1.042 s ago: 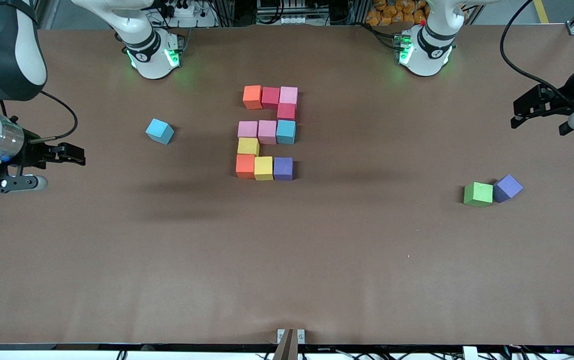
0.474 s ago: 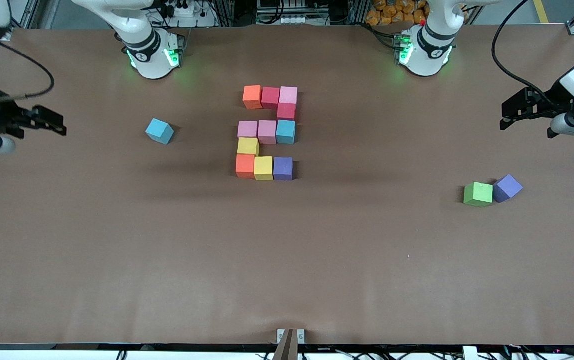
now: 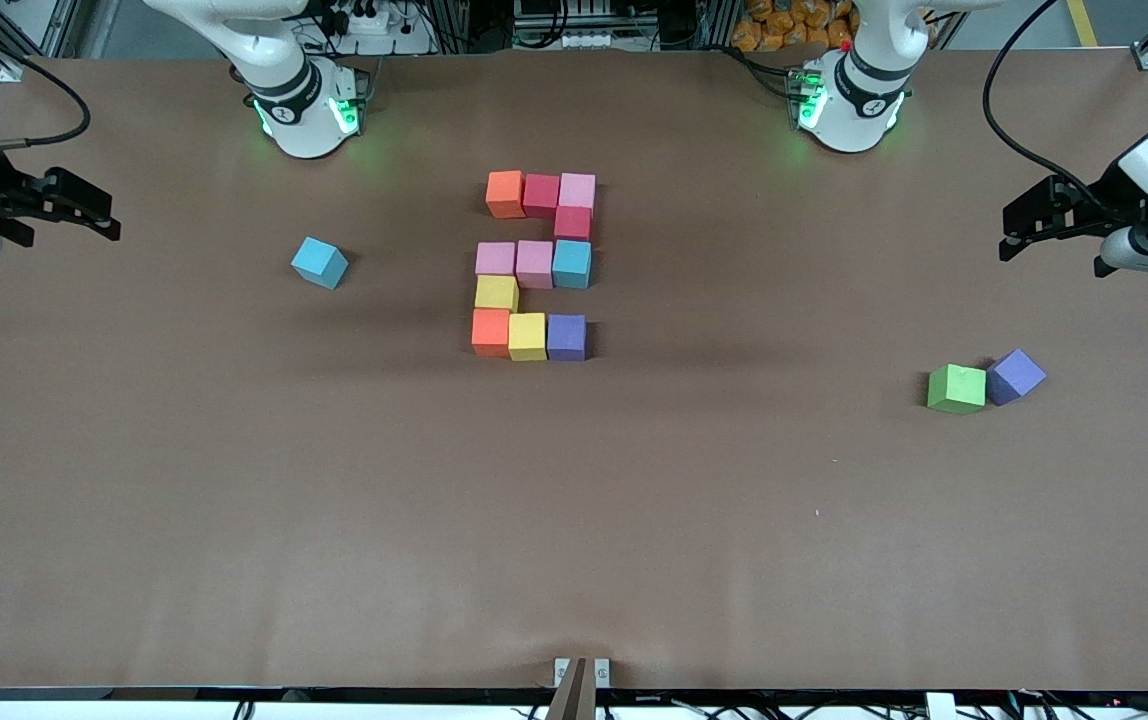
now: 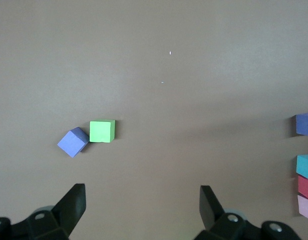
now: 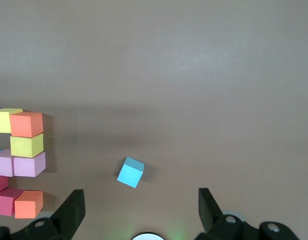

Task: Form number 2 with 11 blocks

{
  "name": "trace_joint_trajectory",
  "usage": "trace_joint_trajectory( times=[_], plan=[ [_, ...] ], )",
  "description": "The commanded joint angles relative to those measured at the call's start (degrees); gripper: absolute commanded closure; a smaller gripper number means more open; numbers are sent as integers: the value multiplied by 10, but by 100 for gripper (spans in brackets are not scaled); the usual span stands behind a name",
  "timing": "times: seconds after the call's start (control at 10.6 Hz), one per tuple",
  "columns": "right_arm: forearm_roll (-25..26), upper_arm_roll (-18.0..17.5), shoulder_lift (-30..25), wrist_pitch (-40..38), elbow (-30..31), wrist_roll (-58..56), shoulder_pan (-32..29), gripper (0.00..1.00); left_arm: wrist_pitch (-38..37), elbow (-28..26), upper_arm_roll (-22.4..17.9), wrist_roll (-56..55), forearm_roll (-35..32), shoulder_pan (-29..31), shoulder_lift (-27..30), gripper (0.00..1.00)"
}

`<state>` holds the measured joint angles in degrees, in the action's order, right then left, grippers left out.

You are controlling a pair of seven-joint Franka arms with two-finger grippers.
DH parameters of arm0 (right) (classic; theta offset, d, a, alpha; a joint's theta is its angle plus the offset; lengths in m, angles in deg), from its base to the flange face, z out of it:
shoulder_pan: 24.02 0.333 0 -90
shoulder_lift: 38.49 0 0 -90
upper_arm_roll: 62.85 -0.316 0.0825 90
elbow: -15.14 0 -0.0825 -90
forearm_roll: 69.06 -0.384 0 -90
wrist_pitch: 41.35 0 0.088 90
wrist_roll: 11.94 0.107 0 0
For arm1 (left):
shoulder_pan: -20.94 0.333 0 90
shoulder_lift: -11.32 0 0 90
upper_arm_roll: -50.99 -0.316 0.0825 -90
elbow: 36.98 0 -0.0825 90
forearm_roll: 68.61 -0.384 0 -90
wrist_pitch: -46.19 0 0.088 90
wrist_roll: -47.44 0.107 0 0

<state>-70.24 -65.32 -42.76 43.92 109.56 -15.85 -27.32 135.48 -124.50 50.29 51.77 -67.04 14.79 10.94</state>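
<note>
The table [image 3: 234,520], covered in brown, fills the front view, with both arm bases at its upper edge. The left arm reaches out over its own end of the table; the left gripper [image 3: 1019,225] hangs in the air above the table's edge there, fingers spread wide with nothing between them, as the left wrist view confirms [image 4: 142,210]. The right arm mirrors this at its own end; the right gripper [image 3: 84,212] hovers above that edge, its fingers likewise spread and empty [image 5: 141,212].

The number 2 [image 3: 534,265] sits in the middle of the table, nearer the bases than the front camera. It is made of eleven touching blocks, three wide and five tall. Its row closest to the bases runs orange block [image 3: 505,193], red, pink. One red block [image 3: 572,222] sits below the pink one. The middle row reads pink, pink, then a light blue block [image 3: 571,263]. A yellow block [image 3: 496,292] follows under the first pink. The row nearest the camera reads orange, yellow, purple block [image 3: 566,337]. The cubes are matte and line up squarely.

Three loose cubes lie apart from the digit. A light blue cube [image 3: 319,262] rests turned at an angle toward the right arm's end. A green cube [image 3: 956,388] and a purple cube [image 3: 1015,376] touch each other toward the left arm's end.
</note>
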Motion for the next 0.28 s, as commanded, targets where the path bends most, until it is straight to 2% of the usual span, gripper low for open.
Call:
trace_joint_trajectory(
  times=[0.0, 0.19],
  plan=[
    [-12, -10, -29, 2, 21, -1, -15, 0, -1, 0, -16, -20, 6, -9, 1, 0],
    [-12, -10, -29, 1, 19, -1, -15, 0, -1, -1, -17, -21, 6, -10, 2, 0]
  ],
)
